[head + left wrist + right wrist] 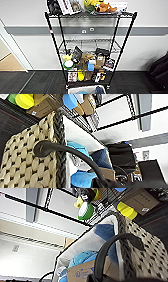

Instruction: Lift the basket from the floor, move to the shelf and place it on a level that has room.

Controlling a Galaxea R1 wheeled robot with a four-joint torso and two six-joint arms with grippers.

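basket beige, black-flecked weave | shelf black | floor dark grey

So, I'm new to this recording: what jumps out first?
The tall black wire shelf against the pale wall, its middle tiers crammed with clutter and its top carrying books and plush toys. The level second from the top looks bare. The woven basket, blue cloth inside, sits at the frame's bottom edge, before the shelf.

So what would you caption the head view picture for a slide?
Facing the black wire shelf: books and plush toys on top, an open second tier, cluttered lower tiers, the basket at the bottom edge.
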